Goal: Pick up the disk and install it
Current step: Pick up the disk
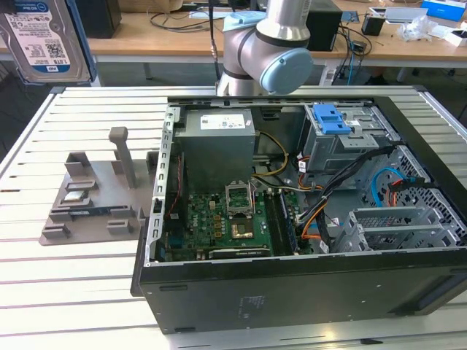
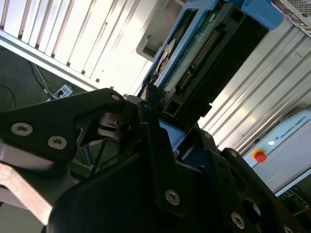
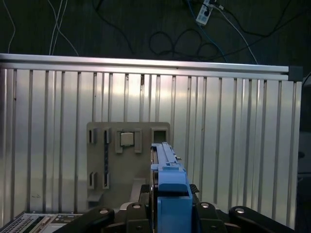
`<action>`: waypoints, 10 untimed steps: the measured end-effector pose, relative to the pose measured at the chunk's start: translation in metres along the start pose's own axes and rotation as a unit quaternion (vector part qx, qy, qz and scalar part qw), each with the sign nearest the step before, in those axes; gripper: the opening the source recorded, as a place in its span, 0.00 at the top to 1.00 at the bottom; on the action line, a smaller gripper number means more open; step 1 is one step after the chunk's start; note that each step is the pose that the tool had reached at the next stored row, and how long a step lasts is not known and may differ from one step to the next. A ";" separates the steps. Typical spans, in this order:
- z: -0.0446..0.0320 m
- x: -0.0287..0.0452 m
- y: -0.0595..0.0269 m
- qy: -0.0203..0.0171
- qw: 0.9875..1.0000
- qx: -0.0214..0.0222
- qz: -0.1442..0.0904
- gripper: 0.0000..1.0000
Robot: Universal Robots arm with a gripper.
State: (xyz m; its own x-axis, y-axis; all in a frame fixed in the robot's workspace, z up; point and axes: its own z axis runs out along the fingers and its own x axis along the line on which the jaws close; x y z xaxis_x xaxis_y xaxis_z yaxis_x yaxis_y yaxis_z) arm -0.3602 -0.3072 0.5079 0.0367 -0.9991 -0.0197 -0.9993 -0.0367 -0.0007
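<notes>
End effector (image 3: 171, 213) was pinching the disk (image 3: 165, 158) edge-on by its blue rails. It hung above the desk (image 3: 233, 145), over the grey holder (image 3: 112, 165), away from the open case (image 1: 292, 292).

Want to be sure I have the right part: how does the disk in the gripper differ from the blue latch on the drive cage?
The disk is silver metal with a white-and-blue label and a blue side rail; the blue latch is bare plastic with no drive. The disk is held clear of the table by the gripper; the latch sits on the drive cage in the case. Both show blue plastic.
</notes>
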 end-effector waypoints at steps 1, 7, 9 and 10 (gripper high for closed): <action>0.0000 0.0000 -0.0021 0.000 1.000 0.000 0.000 0.63; 0.0000 0.0007 -0.0221 0.000 1.000 0.000 0.000 0.63; 0.0000 0.0011 -0.0309 0.000 1.000 0.000 0.000 0.63; 0.0000 0.0012 -0.0354 0.000 1.000 0.000 0.000 0.63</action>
State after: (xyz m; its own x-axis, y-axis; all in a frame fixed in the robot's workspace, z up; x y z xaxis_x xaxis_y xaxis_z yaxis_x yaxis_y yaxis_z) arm -0.3247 -0.3071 0.5079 0.0366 -0.9991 -0.0198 -0.9993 -0.0366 -0.0006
